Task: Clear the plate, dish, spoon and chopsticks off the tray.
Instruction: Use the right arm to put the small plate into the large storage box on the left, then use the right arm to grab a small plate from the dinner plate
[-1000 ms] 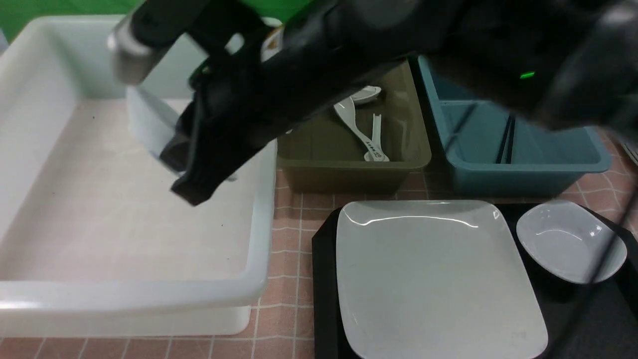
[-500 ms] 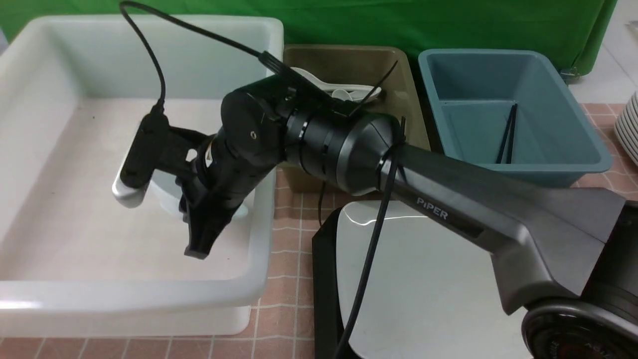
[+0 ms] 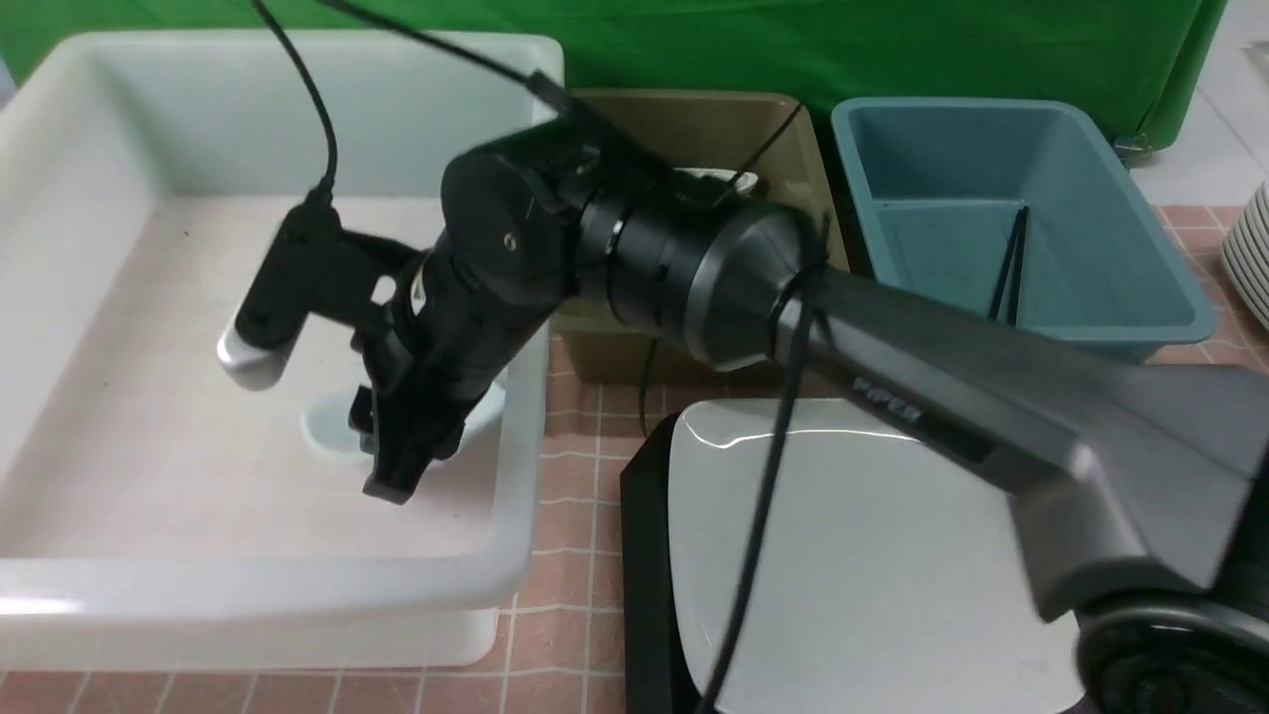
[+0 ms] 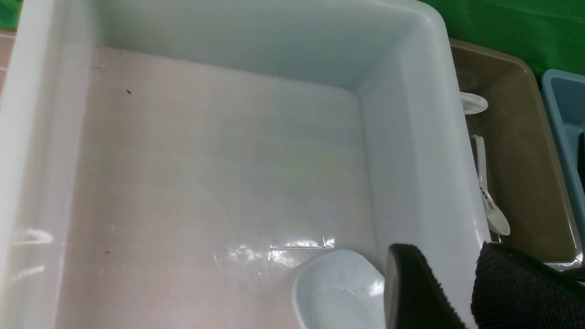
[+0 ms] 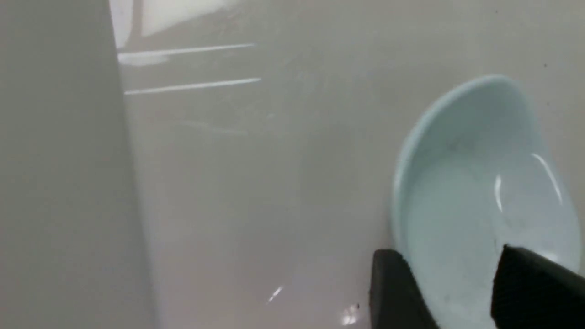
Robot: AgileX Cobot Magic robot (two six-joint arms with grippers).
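The small white dish (image 3: pixel 327 432) (image 4: pixel 338 292) (image 5: pixel 480 183) lies on the floor of the white bin (image 3: pixel 248 585), near its right wall. My right gripper (image 3: pixel 392 484) (image 5: pixel 448 256) hangs just over the dish's edge, open, one finger outside the rim and one above the bowl. My left gripper (image 4: pixel 450 256) is open and empty high up, short of the same bin's near side. The large white plate (image 3: pixel 872 555) rests on the black tray (image 3: pixel 644 555). The marked spoon (image 4: pixel 486 192) lies in the olive bin. The black chopsticks (image 3: pixel 1006 268) lean inside the blue bin.
My right arm (image 3: pixel 892 397) stretches across the olive bin (image 3: pixel 783 129) and the plate's far edge. The blue bin (image 3: pixel 1140 258) stands at the back right. A stack of white plates (image 3: pixel 1251 258) shows at the right edge. Another white spoon (image 4: pixel 473 103) lies in the olive bin.
My right gripper's jaws have opened and the dish has dropped from them onto the white bin's floor. The left gripper has not changed.
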